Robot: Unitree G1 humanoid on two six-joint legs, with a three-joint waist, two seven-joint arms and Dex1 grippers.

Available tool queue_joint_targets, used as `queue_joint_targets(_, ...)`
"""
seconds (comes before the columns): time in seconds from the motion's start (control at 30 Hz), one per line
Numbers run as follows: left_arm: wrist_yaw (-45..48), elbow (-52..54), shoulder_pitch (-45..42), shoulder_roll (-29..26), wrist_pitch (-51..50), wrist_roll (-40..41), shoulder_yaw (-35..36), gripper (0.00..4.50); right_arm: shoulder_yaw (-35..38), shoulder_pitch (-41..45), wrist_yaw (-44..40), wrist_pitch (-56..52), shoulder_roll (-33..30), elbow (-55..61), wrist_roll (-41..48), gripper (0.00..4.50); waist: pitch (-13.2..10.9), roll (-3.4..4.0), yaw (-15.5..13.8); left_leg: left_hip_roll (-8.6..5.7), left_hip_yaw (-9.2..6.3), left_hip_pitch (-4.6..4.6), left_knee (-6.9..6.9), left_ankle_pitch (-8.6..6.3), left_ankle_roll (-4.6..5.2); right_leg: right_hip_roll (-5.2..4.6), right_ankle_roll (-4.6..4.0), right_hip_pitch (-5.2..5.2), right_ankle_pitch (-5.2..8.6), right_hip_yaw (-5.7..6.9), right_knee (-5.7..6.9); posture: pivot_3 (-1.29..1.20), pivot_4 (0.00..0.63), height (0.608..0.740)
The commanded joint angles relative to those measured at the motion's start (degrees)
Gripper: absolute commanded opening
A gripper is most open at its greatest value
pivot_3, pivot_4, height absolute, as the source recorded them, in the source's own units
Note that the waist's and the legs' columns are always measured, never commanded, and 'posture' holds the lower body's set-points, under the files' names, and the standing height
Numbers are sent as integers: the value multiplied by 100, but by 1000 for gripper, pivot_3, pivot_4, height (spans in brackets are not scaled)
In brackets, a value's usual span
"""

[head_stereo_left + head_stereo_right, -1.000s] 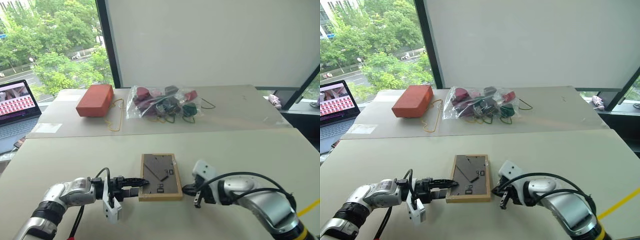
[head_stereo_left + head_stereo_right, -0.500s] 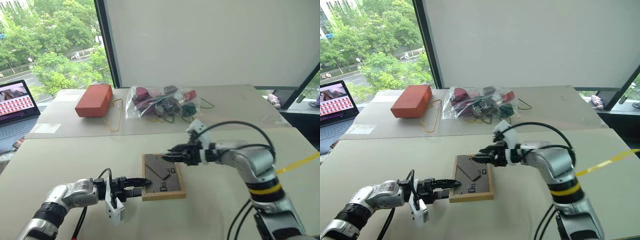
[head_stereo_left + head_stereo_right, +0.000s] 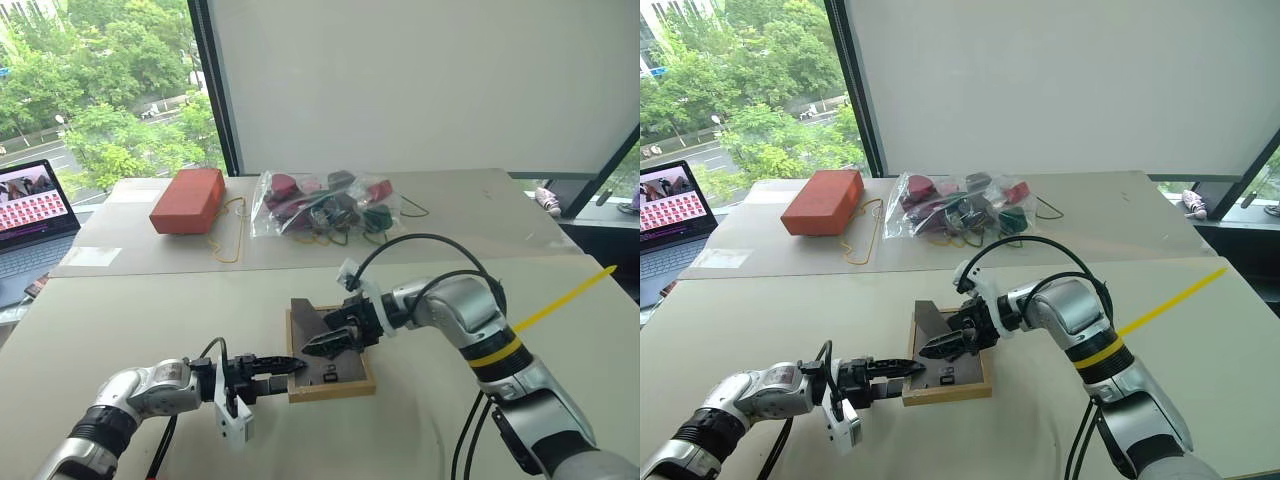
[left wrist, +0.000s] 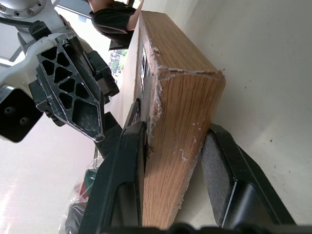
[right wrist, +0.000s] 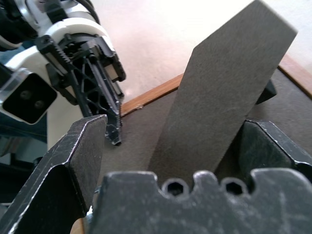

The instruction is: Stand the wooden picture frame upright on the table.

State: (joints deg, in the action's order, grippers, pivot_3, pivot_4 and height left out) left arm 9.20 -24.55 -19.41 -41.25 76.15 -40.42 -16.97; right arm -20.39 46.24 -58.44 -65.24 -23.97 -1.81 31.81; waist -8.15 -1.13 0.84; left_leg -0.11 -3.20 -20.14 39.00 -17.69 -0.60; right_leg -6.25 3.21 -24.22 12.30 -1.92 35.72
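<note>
The wooden picture frame (image 3: pixel 329 349) lies picture-side down near the middle of the table (image 3: pixel 140 310), and it looks light and rigid, so the left gripper (image 3: pixel 283 368) pinching its near-left wooden edge seems like the sane place to hold it; the thin fold-out stand (image 5: pixel 219 92) looks like the flimsy bit. The right gripper (image 3: pixel 936 347) has its jaws spread wide around that raised stand, apparently not touching it. The picture side is hidden against the table, and I can't make out the stand's hinge.
</note>
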Motion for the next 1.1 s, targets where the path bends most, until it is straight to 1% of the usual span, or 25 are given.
queue_joint_targets(0.03,147,14,152,-49,-196,-129,-188,1227,651,100,-173,-106,153,444,632,4489,0,0,0,0,0,0,0,0,0,0,0,-1,0,0,1,0,150,740)
queue_joint_targets(0.17,173,106,203,-74,-271,-75,-203,1227,975,-47,-200,-72,-7,864,884,4489,-1,1,-7,-1,-1,-10,1,0,-1,-2,0,-9,0,0,0,0,150,740)
queue_joint_targets(0.3,173,147,205,-102,-332,-32,-229,1227,1006,-239,-135,-71,-195,1041,901,4489,-2,2,24,0,-1,-13,-4,0,0,-1,0,-19,0,0,0,0,150,740)
queue_joint_targets(0.4,171,164,202,-118,-362,-2,-252,1227,707,-479,-41,28,-582,1142,531,4489,-2,2,25,1,0,-12,-4,-1,1,0,0,-18,0,0,0,0,150,740)
queue_joint_targets(0.5,183,176,204,-129,-391,41,-271,1227,748,-625,148,102,-928,1092,279,4489,-2,2,31,1,1,-8,-3,-1,1,-1,0,-12,0,0,0,0,150,740)
queue_joint_targets(0.63,205,202,230,-157,-437,99,-279,1227,1272,-1006,349,375,-1782,1298,-16,4489,-2,1,9,1,4,-6,-2,0,0,-1,0,-10,0,-1,2,0,150,740)
queue_joint_targets(0.73,205,218,237,-173,-457,118,-286,1227,1446,-1386,371,1132,-2159,1693,-300,4489,-2,2,20,1,6,-6,-2,-1,1,-3,1,-9,1,-1,0,0,150,740)
queue_joint_targets(0.77,210,214,229,-178,-463,131,-292,1227,1427,-1631,386,1682,-2341,1875,-617,4489,-2,2,35,3,8,-4,-2,-1,1,0,0,-10,1,-1,-1,0,150,740)
queue_joint_targets(0.83,235,194,205,-186,-497,211,-306,1227,1217,-2366,310,3263,-2855,2338,-1532,4489,-2,2,20,4,8,0,-5,-1,1,0,-2,-9,3,-1,-1,0,150,740)
queue_joint_targets(0.87,243,183,198,-190,-510,243,-311,1227,1138,-2624,285,3815,-3020,2483,-1854,4489,-2,2,6,4,8,-1,-4,-1,1,0,-1,-9,3,-1,-5,0,150,740)
queue_joint_targets(0.93,260,176,179,-197,-526,292,-322,1227,709,-3239,450,5610,-3337,2599,-2952,4489,-2,2,3,3,12,-1,-3,-1,0,-3,5,-5,7,-1,-24,0,150,740)
queue_joint_targets(1.0,300,182,168,-212,-536,383,-334,1227,311,-3597,727,6955,-3321,2722,-3796,4489,-2,1,37,3,21,2,-3,-1,0,-3,6,-2,7,-5,-42,0,150,740)
queue_joint_targets(1.1,369,195,148,-222,-558,495,-350,1227,110,-3534,1246,7962,-2950,2627,-4528,4489,-3,0,64,4,25,17,-4,1,-3,-2,5,6,6,-11,-38,0,150,740)
